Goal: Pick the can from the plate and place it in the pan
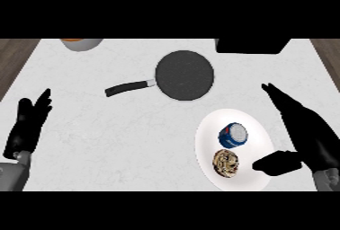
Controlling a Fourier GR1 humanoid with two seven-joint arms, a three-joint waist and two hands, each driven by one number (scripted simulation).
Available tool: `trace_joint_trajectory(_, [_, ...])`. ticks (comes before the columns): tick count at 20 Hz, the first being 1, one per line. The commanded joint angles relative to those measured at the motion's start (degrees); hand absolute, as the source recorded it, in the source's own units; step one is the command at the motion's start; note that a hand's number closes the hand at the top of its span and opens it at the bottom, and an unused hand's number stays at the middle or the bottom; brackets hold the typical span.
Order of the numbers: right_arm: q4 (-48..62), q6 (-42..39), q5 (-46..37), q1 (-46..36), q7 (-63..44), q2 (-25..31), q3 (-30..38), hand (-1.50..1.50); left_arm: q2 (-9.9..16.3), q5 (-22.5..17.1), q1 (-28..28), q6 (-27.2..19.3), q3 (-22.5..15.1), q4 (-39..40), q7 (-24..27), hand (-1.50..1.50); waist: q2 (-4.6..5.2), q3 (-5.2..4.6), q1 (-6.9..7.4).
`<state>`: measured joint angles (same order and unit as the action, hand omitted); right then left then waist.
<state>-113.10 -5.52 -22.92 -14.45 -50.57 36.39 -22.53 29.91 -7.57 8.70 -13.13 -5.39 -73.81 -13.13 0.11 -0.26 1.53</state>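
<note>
A blue can (pixel 232 135) with a white top stands upright on the white plate (pixel 212 134) at the lower right. A round brown cookie-like item (pixel 226 162) lies on the same plate just below the can. The dark pan (pixel 185 75) sits further back at the centre, its black handle (pixel 129 87) pointing to the lower left. My right hand (pixel 306 132) is open to the right of the plate, fingers straight and pointing up-left, thumb over the plate's lower right rim. It is apart from the can. My left hand (pixel 26 126) rests open at the left edge.
An orange and grey bowl (pixel 81 43) shows at the back left edge. A black block (pixel 252 45) stands at the back right. Wooden floor shows past the white counter's (pixel 100 134) left and right sides.
</note>
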Motion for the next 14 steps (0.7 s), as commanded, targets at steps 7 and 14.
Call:
trace_joint_trajectory(7, [7.8,-8.5,-5.7,-9.6,-15.5,-14.8,-9.4,-1.5,-1.2,1.2,-3.3,1.8,2.7,1.0,3.6,0.0,-0.11,0.21,-1.01])
trace_joint_trajectory(14, [15.0,-9.9,-10.4,-8.3,-11.1,-15.1,-8.0,-1.5,-2.5,2.0,-1.6,2.5,4.4,2.4,2.5,0.0,-0.05,0.22,-1.22])
